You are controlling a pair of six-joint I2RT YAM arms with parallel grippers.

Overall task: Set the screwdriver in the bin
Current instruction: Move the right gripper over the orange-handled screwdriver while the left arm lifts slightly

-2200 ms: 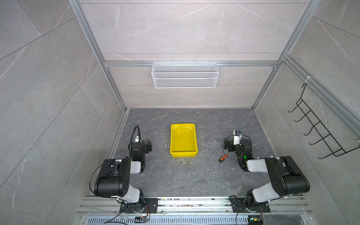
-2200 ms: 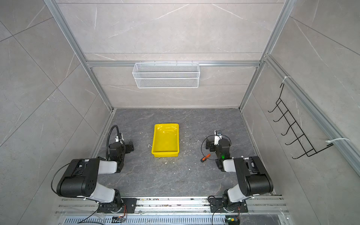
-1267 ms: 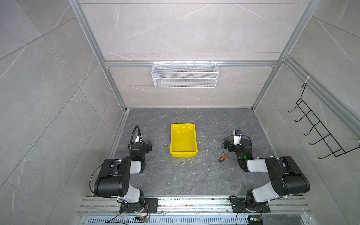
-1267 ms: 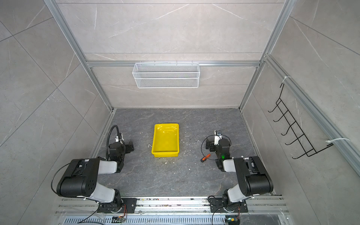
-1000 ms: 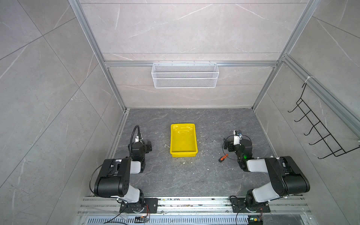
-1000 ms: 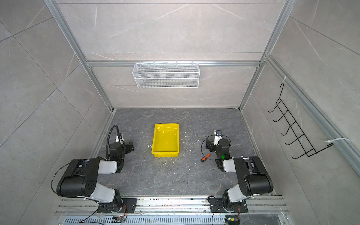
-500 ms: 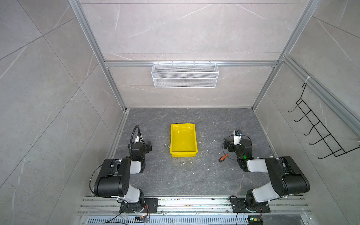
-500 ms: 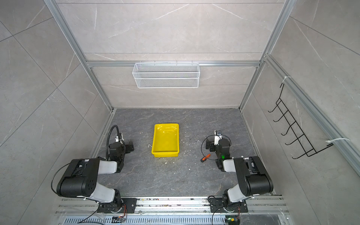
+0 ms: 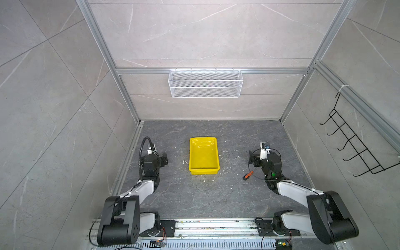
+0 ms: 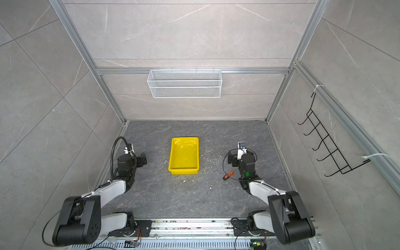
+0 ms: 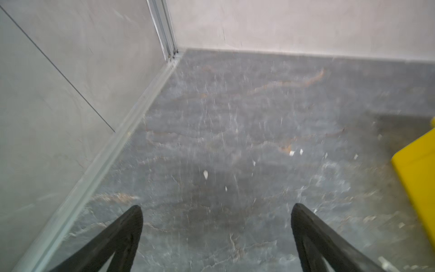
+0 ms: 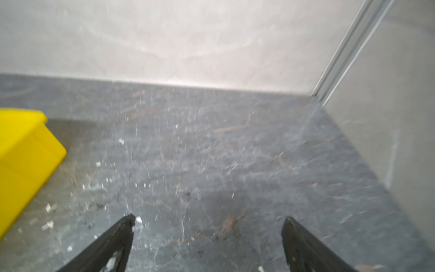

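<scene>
Progress stood at zero: we judged no step of the transfer complete. The small screwdriver with an orange handle, black butt and thin dark shaft (image 9: 248, 175) lay flat on the dark grey stone-patterned table (image 9: 194, 194). It was to the right of the shallow rectangular bright yellow plastic bin (image 9: 203, 155), apart from it, and just beside our right arm. The bin held nothing.

Our right gripper (image 12: 209, 219) hovered low with its jaws spread wide and nothing between them. It faced the far wall, and the screwdriver lay nearer than its fingertips, outside the right wrist view. Our left gripper (image 11: 216, 209), left of the bin, also stood open and empty.

We judged all the work left to do: reach back, grasp the handle, carry it left and release it over the bin.
</scene>
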